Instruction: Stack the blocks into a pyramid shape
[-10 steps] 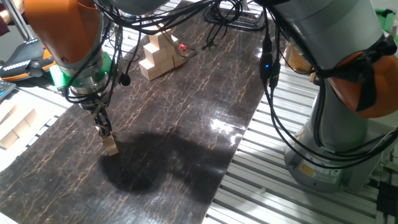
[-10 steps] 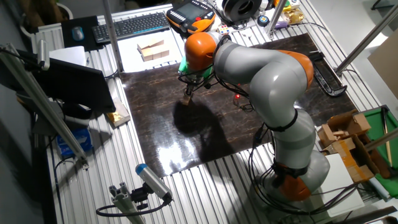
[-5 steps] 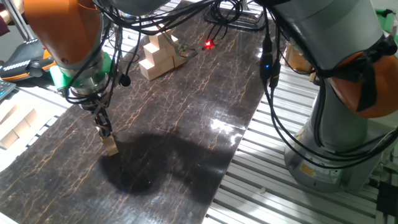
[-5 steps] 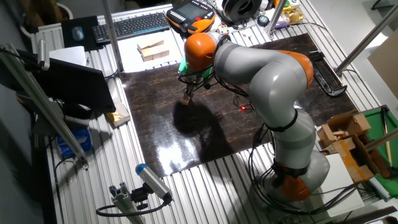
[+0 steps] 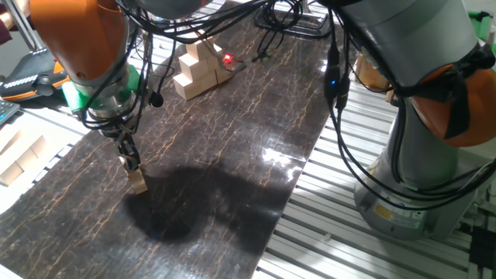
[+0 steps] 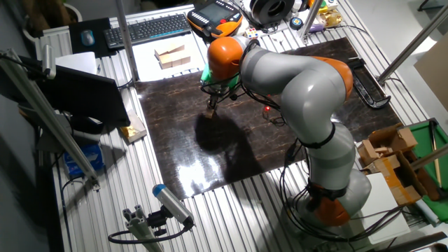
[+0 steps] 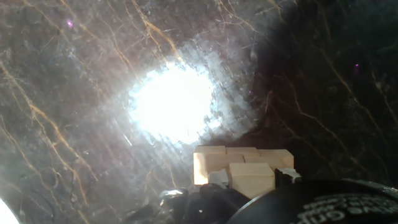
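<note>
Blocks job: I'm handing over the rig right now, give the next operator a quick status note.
Claw: low over the dark mat, fingers at the top block of a pile near the mat's near-left part; whether it is clamped cannot be told.
Stack: a stepped pile of blocks at the mat's far end, fully built.
Left: let go of the top block on the near pile and lift away.

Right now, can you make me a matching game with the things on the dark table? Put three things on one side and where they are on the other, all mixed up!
Things:
1. gripper
2. top block of the near pile
3. block stack

Places:
A. at the far end of the dark mat, next to a red light dot
B. hanging from the orange wrist, pointing down
C. above the mat, between the fingertips

Pairs: 1-B, 2-C, 3-A
</note>
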Controlling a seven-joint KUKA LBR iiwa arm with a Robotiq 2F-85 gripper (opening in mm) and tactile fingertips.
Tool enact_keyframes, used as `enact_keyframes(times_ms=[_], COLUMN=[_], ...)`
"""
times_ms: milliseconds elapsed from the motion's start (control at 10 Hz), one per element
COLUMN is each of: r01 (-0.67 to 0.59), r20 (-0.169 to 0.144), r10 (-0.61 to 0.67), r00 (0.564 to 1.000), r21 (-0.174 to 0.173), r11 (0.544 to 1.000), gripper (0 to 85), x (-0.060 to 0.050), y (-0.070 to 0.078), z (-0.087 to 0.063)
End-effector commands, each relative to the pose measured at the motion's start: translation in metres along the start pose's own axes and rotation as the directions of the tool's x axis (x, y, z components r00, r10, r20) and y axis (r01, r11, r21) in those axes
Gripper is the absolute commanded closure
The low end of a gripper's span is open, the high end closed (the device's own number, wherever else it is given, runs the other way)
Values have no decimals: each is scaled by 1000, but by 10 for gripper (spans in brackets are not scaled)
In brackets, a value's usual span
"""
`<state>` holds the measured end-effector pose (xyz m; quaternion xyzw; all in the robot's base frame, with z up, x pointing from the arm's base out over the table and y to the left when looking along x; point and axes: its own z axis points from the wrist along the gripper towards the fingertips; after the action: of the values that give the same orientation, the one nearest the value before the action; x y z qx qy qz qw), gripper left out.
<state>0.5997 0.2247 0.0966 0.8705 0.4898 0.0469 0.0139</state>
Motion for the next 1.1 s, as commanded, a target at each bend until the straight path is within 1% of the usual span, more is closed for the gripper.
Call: enact_keyframes(times_ms=[0, 100, 200, 300, 400, 500, 600, 800, 900, 1000], r01=[2, 10, 18, 33, 61, 105, 171, 300, 387, 504], r20=[0, -1, -10, -15, -24, -25, -26, -15, -19, -27], r10=[-2, -10, -18, -32, -60, -104, -169, -299, -387, -503], r00=[1000, 1000, 1000, 999, 998, 994, 985, 954, 922, 864], r21=[0, 1, 7, 19, 33, 47, 55, 40, 39, 42], r11=[1000, 1000, 1000, 999, 998, 993, 984, 953, 921, 863], gripper=[367, 343, 313, 300, 310, 397, 583, 820, 843, 843], x=[0, -1, -3, -5, -8, -10, -13, -23, -30, -39], y=[0, 1, 1, 1, 2, 2, 3, 3, 3, 3], z=[-2, -5, -12, -19, -28, -37, -46, -58, -66, -74])
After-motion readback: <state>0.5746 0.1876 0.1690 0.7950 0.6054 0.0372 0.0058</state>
